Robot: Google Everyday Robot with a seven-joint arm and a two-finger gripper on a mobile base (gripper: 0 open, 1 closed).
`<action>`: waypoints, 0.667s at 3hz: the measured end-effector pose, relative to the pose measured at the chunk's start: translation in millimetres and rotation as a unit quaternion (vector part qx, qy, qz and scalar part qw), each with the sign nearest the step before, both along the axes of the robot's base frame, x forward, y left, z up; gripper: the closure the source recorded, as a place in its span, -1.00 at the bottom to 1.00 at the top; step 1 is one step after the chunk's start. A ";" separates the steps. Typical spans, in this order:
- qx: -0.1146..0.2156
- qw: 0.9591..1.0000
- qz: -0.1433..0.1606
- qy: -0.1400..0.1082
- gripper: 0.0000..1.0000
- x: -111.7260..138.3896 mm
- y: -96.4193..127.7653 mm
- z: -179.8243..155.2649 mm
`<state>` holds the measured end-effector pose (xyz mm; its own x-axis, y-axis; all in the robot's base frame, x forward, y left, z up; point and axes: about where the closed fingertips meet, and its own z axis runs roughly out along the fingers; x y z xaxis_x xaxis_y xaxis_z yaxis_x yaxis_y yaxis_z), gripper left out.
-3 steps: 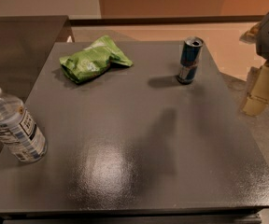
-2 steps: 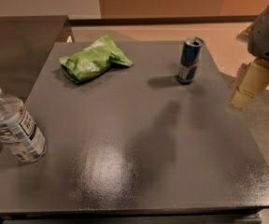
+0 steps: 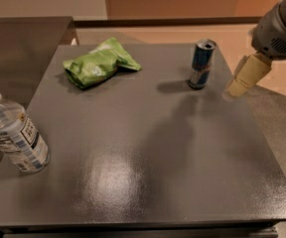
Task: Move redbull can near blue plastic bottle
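Observation:
The redbull can (image 3: pixel 202 63) stands upright at the far right of the dark table (image 3: pixel 148 148), blue and silver with a silver top. The blue plastic bottle (image 3: pixel 13 131) stands at the near left edge, clear with a white cap and a printed label. My gripper (image 3: pixel 246 76) hangs from the grey arm at the right edge of the view, its cream fingers a short way right of the can, at about its height and apart from it.
A crumpled green snack bag (image 3: pixel 99 62) lies at the far left-middle of the table. A darker counter (image 3: pixel 24 38) adjoins the table at the far left. The floor (image 3: pixel 277 118) lies beyond the table's right edge.
My gripper has moved left towards the can. The can, bottle and bag have not moved.

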<state>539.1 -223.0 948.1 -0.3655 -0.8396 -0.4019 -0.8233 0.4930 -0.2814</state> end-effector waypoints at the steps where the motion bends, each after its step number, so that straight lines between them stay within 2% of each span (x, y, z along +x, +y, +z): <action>1: 0.037 0.999 -0.027 -0.015 -1.00 29.9 -0.7 -3.3; 2: 0.076 0.996 -0.050 -0.017 -1.00 53.2 2.2 -9.2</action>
